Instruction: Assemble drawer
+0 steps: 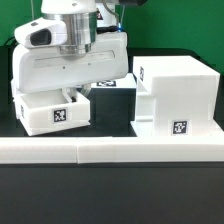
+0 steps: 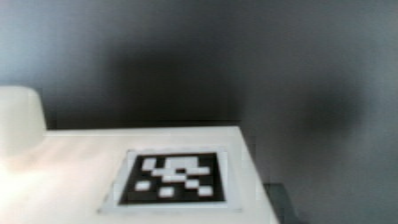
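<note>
The tall white drawer casing (image 1: 178, 92) stands at the exterior view's right, with a tag on its front. A small white tray (image 1: 50, 112) with a tag stands at the left, just under my hand. My gripper (image 1: 73, 93) hangs down onto this tray, and my fingers show below my white hand, closed on the tray's right wall. A second tagged part (image 1: 108, 84) shows partly behind my hand, in the middle. The wrist view shows a white tray surface (image 2: 71, 165) with a tag (image 2: 175, 178) very close, and a white knob (image 2: 16, 118) at its edge. No fingers show there.
A long low white wall (image 1: 110, 150) runs across the front of the black table (image 1: 110, 110). The arm (image 1: 75, 25) fills the upper left of the exterior view.
</note>
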Motion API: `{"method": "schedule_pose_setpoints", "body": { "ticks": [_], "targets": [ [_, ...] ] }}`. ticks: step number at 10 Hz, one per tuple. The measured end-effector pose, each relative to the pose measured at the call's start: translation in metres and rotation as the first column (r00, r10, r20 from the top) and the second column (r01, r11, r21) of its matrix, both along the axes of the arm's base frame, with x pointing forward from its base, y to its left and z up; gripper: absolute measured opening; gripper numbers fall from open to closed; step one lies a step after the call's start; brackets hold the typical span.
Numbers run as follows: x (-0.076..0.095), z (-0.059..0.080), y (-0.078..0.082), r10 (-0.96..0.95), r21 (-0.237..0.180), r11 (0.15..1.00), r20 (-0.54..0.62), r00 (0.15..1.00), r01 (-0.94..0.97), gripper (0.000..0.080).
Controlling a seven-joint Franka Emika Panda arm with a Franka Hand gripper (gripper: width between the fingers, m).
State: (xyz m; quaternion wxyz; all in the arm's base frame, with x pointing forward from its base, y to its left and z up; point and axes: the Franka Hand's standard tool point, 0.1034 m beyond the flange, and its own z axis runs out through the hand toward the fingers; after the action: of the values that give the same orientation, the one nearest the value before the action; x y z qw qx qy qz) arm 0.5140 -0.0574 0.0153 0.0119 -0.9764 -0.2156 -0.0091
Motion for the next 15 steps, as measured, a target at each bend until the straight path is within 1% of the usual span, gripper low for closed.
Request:
{"method": "schedule_pose_setpoints", "body": {
  "ticks": [1, 2, 6, 7, 8, 10, 11, 12, 13, 15],
  "targets": [
    [0.0028, 0.0009, 0.0032, 0.138, -0.016, 0.99, 0.001, 0.99, -0.138, 0.0042],
    [0.0036, 0.0013, 0.0045, 0.232, -0.026, 0.972, -0.001, 0.973, -0.232, 0.0042],
    [0.0021, 0.0005, 0.0007, 0.452, -0.036, 0.891, -0.01, 0.892, -0.452, 0.0042],
    [0.0019, 0.0002, -0.0003, 0.524, -0.04, 0.851, -0.014, 0.852, -0.524, 0.0042],
    [0.0026, -0.0003, 0.0001, 0.627, -0.052, 0.777, -0.022, 0.778, -0.628, 0.0042],
    [0.0073, 0.0026, 0.0016, 0.75, -0.055, 0.657, -0.044, 0.659, -0.752, 0.0042],
    [0.0118, 0.0051, 0.0024, 0.778, -0.063, 0.624, -0.046, 0.627, -0.779, 0.0042],
    [0.0107, 0.0043, 0.001, 0.802, -0.062, 0.592, -0.051, 0.595, -0.804, 0.0042],
    [0.0102, 0.004, -0.0004, 0.813, -0.062, 0.577, -0.054, 0.58, -0.814, 0.0042],
    [0.0101, 0.0038, -0.0003, 0.807, -0.062, 0.585, -0.054, 0.588, -0.809, 0.0042]
  ]
}}
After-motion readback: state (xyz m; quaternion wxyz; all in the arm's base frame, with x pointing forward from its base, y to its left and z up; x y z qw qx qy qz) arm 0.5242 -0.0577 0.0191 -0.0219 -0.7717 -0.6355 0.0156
